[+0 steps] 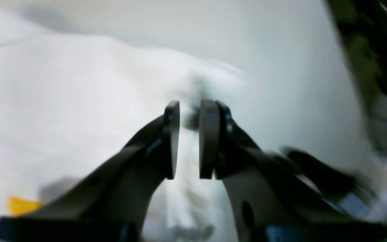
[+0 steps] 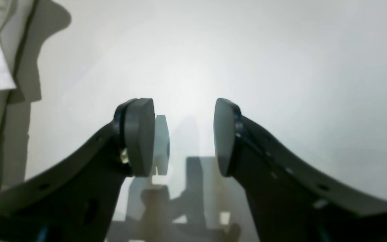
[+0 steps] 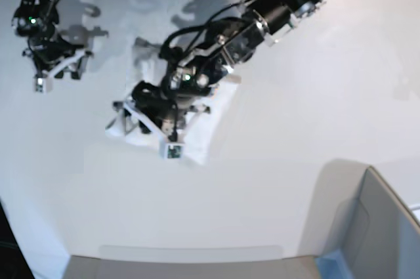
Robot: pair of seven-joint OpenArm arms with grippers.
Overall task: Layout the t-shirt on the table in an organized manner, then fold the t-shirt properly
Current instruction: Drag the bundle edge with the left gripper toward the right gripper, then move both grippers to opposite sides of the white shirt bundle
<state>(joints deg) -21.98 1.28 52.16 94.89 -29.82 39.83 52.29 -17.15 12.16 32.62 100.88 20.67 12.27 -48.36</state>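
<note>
White cloth t-shirt (image 3: 200,125) bunched in a crumpled heap on the large smooth white table (image 3: 295,95), a little left of the middle in the base view, mostly hidden under the left arm. Heap stretched roughly from near-left to far-right in that view; collar end, sleeves and true long axis impossible to tell from the folds. Small patch of yellow print (image 1: 20,205) showing at the lower left of the left wrist view, otherwise plain white cloth (image 1: 62,111).

Left gripper (image 1: 189,141) well above the heap, dark fingers (image 1: 172,141) nearly together with only a narrow slot between them; white cloth seen in and beyond that slot, but blur leaves it unclear whether a fold is really pinched.

Right gripper (image 2: 184,137) well apart from the shirt, near the far left of the table in the base view (image 3: 56,62), grey pads (image 2: 139,137) spread wide, nothing between them but bare tabletop.

Grey box (image 3: 377,233) at the near right corner, well clear of shirt and arms. Only the left arm's own black wrist and cables lying over the cloth.
</note>
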